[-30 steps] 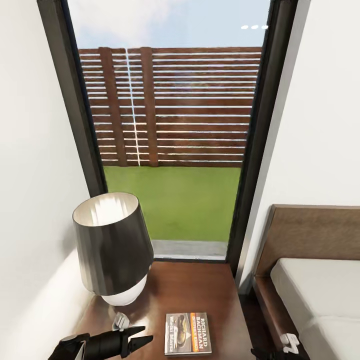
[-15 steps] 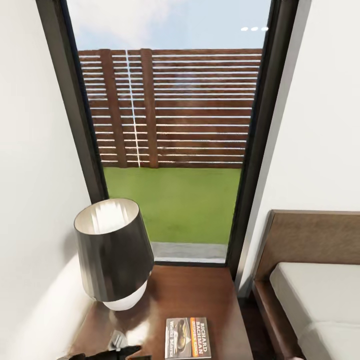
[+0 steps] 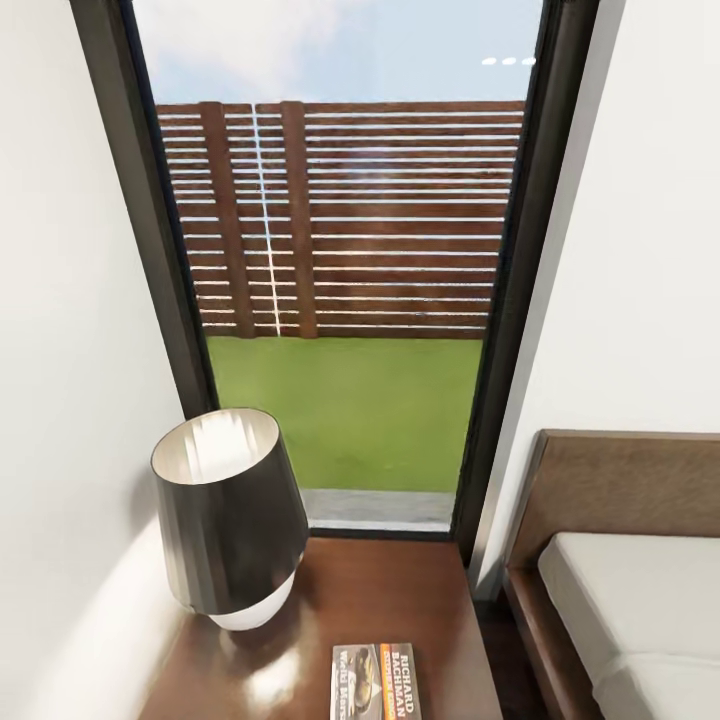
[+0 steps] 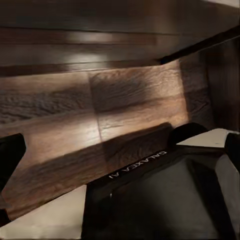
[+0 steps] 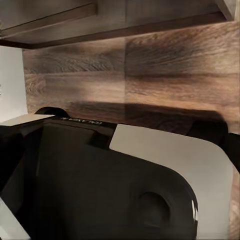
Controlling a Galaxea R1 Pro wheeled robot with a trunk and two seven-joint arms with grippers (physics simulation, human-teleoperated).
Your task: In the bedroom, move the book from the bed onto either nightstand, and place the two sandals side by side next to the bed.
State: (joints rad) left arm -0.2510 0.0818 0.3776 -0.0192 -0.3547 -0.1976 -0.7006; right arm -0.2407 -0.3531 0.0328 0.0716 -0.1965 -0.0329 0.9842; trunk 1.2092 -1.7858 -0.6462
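Your head camera looks down at a low, glossy dark-brown wooden nightstand [image 3: 400,610] set against the white wall, below a tall black-framed window [image 3: 520,300] that shows a slatted brown fence [image 3: 400,220] and green grass [image 3: 350,410]; the thin paperback book with the dark cover, orange-red band and white "Richard Bachman" lettering [image 3: 375,682] lies flat on the nightstand's top, at its near edge, partly cut by the frame; a table lamp with a dark tapered shade and white rounded base [image 3: 228,520] stands on the same top, to the book's left and further back, apart from it; to the right you have the dark-brown wooden bed frame with its flat headboard [image 3: 620,480] and light-grey mattress [image 3: 640,610], just beside the nightstand. Your wrist cameras look down past the robot's black-and-white base [image 4: 160,200] onto wood-plank floor [image 5: 175,70]; you cannot tell how either gripper's jaws stand, or whether they hold anything.
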